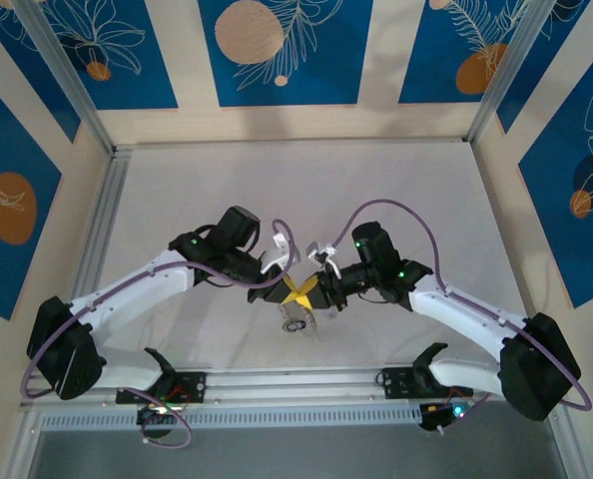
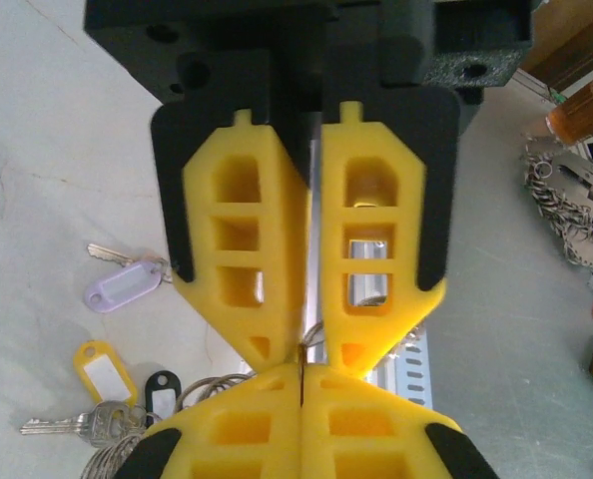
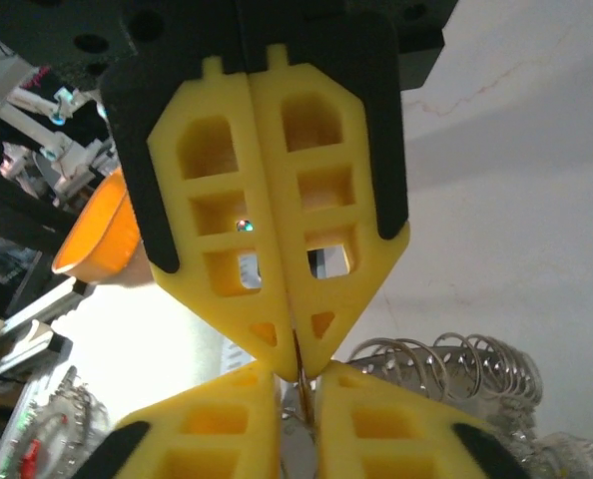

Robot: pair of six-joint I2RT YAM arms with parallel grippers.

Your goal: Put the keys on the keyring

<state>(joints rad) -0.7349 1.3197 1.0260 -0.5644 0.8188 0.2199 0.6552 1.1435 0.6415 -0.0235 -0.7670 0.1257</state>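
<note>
Left gripper [image 2: 301,344] is clenched, seemingly on the thin wire of the keyring [image 2: 215,383]. Right gripper [image 3: 296,361] is still closing, tip to tip with it; what it closes on cannot be told. A bunch of keys [image 2: 77,424] is seen hanging in the air [image 2: 57,150], just beside the tips toward the lower left of the left wrist view. A lilac-tagged key [image 2: 127,287] is seen apart from the bunch, probably not yet threaded. The ring wire is run from the bunch to the pinch point, and both arms are judged equally near.
</note>
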